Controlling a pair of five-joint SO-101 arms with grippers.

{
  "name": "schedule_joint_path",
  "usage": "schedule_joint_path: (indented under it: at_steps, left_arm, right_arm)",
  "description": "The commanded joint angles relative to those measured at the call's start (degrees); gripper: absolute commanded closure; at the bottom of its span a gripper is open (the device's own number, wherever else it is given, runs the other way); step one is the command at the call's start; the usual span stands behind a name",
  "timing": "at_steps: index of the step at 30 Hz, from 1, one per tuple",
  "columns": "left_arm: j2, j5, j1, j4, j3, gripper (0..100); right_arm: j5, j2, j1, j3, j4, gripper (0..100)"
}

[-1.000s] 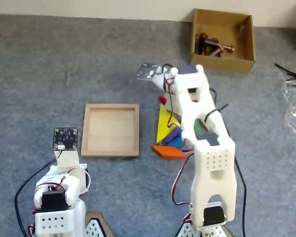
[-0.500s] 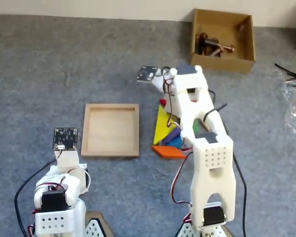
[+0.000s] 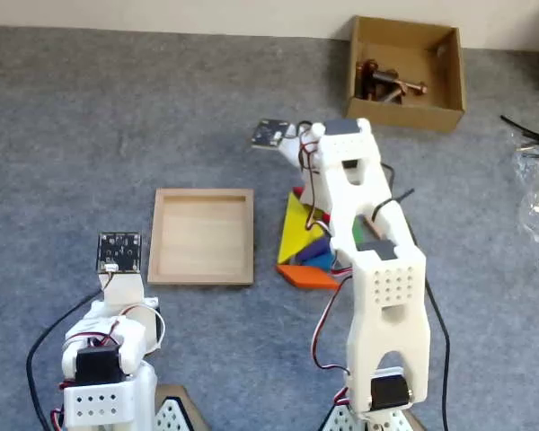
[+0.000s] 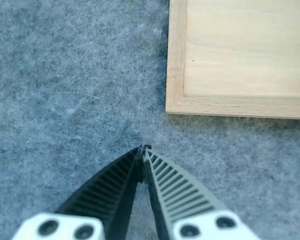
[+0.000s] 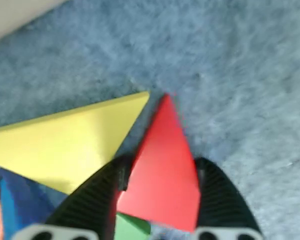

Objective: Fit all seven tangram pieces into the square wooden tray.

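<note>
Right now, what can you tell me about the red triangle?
The red triangle is a flat, smooth piece lying on the grey carpet. Its sharp tip points away from the right gripper, whose open fingers sit on either side of its wide end. The yellow triangle lies beside it, tips close with a thin gap. A green piece shows at its wide end. It is outside the wooden tray.

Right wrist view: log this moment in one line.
right gripper: jaws open astride red triangle | left gripper: shut, near tray corner | tray: no pieces
</note>
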Motion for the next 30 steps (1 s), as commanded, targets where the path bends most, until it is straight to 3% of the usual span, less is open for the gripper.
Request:
schedule_joint_path:
  at_steps: [1, 30]
  left_arm:
    - [0.4, 0.2, -0.5, 0.4, 1.2, 100]
    - [0.4, 0.2, -0.5, 0.4, 1.2, 100]
  right_arm:
    - [0.2, 1.6, -0.6, 0.6, 2.9, 94.8]
    - [0.1, 1.5, -0.2, -16.2, 21.5, 98.5]
